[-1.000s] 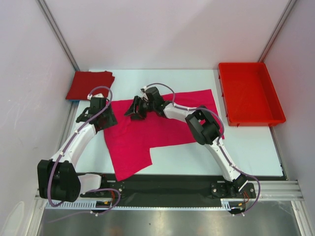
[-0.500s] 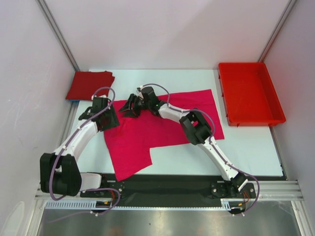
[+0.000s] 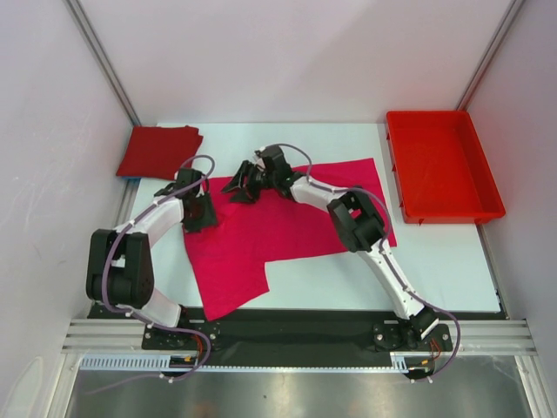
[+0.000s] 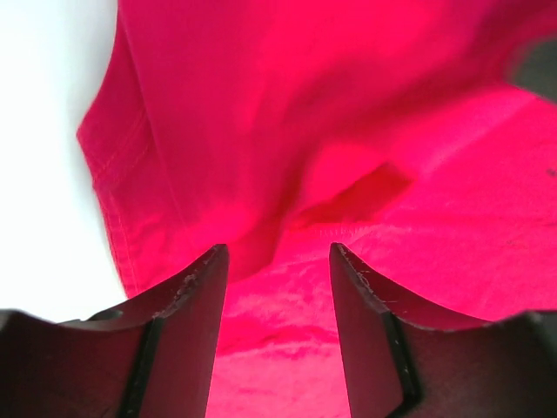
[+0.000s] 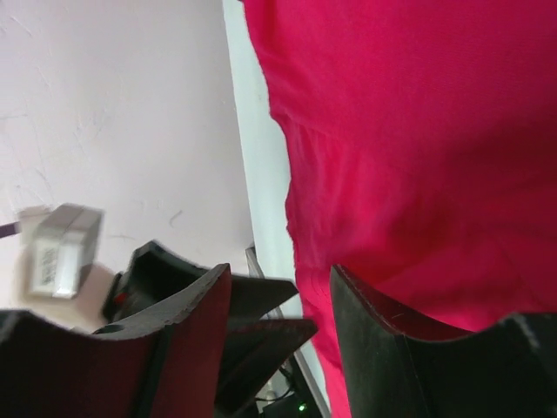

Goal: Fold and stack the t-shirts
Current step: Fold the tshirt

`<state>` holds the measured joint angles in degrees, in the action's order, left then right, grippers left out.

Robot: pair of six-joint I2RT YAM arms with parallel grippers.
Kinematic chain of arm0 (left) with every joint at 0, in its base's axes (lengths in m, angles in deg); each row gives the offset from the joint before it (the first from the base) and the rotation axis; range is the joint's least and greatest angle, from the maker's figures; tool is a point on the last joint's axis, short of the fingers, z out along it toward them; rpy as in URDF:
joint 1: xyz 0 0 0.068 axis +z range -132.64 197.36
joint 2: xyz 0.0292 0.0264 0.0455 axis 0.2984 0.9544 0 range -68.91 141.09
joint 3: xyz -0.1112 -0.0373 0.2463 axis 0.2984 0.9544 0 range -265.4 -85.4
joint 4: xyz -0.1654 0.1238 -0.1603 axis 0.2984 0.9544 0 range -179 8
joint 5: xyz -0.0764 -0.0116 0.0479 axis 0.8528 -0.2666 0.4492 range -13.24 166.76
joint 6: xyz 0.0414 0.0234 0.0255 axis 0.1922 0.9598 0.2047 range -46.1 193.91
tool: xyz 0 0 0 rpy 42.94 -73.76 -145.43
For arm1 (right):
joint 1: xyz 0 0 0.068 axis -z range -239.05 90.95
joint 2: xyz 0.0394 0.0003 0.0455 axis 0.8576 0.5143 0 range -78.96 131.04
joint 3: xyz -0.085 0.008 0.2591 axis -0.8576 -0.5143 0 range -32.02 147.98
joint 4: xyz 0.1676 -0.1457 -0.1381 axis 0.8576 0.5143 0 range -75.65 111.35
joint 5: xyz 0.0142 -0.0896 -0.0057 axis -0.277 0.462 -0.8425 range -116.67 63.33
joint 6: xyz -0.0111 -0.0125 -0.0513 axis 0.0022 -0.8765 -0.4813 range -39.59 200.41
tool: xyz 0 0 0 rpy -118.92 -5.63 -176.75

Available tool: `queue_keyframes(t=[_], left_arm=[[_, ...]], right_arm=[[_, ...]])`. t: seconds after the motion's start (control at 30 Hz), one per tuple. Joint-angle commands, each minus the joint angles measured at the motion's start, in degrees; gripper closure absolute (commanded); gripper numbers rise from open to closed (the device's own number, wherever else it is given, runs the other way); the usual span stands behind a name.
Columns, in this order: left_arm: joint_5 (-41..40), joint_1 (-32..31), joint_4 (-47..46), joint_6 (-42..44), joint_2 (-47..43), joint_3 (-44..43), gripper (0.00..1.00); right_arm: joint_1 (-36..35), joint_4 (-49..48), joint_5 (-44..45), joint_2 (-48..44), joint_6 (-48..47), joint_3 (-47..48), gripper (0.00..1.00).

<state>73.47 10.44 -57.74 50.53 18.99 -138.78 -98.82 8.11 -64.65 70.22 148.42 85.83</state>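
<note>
The left tool (image 3: 197,212) has its two dark fingers (image 4: 187,296) spread apart with nothing pinched between them; its wrist camera shows bright pink cloth and a stitched hem through the gap. It sits low over the left edge of a pink shirt (image 3: 287,231). The right tool (image 3: 243,185) is also spread and holds nothing. It is near the left tool, reaching across to the back left corner of the same shirt. Its wrist camera shows pink cloth to one side, and pale counter and wall to the other. The pink shirt lies opened out and mostly flat across the middle of the pale counter (image 3: 435,261), with one flap reaching toward the near edge between the two arm bases. A dark red shirt (image 3: 158,150) lies folded in a neat square at the back left corner of the counter, apart from the pink one. A red plastic tray (image 3: 439,165) sits along the right side of the counter, just beside the right edge of the pink shirt.
</note>
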Motion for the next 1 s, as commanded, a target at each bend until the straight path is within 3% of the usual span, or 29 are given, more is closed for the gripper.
queue_keyframes(t=[0.0, 0.33, 0.4, 0.47, 0.63, 0.8, 0.97], left_arm=[[-1.19, -0.2, -1.74, 1.49, 2.1, -3.21, 0.45], [0.04, -0.2, -2.61, 2.72, 6.23, -5.15, 0.54], [0.21, -0.2, -2.7, 2.81, 6.23, -5.24, 0.61], [0.91, -0.2, -3.14, 2.98, 5.8, -5.59, 0.8], [-1.53, -0.2, -0.87, 2.99, 2.38, -8.39, 1.0], [-8.83, -0.2, 1.43, 2.98, -0.88, -11.91, 1.0], [-11.12, -0.2, 2.57, 3.95, 0.69, -15.78, 1.0]], right_arm=[[2.84, 2.36, 0.09, -11.09, -3.92, -2.0, 0.45], [4.96, 11.69, 2.46, -19.71, -16.14, -13.06, 0.45], [4.79, 11.51, 2.73, -20.95, -17.03, -15.09, 0.45], [4.18, 11.95, 1.86, -20.69, -17.47, -16.67, 0.45], [2.24, 10.46, 1.94, -20.25, -17.03, -19.67, 0.46], [0.66, 8.0, 2.38, -19.02, -17.12, -20.02, 0.63], [-0.22, 6.77, 1.94, -16.12, -15.8, -18.79, 0.75]])
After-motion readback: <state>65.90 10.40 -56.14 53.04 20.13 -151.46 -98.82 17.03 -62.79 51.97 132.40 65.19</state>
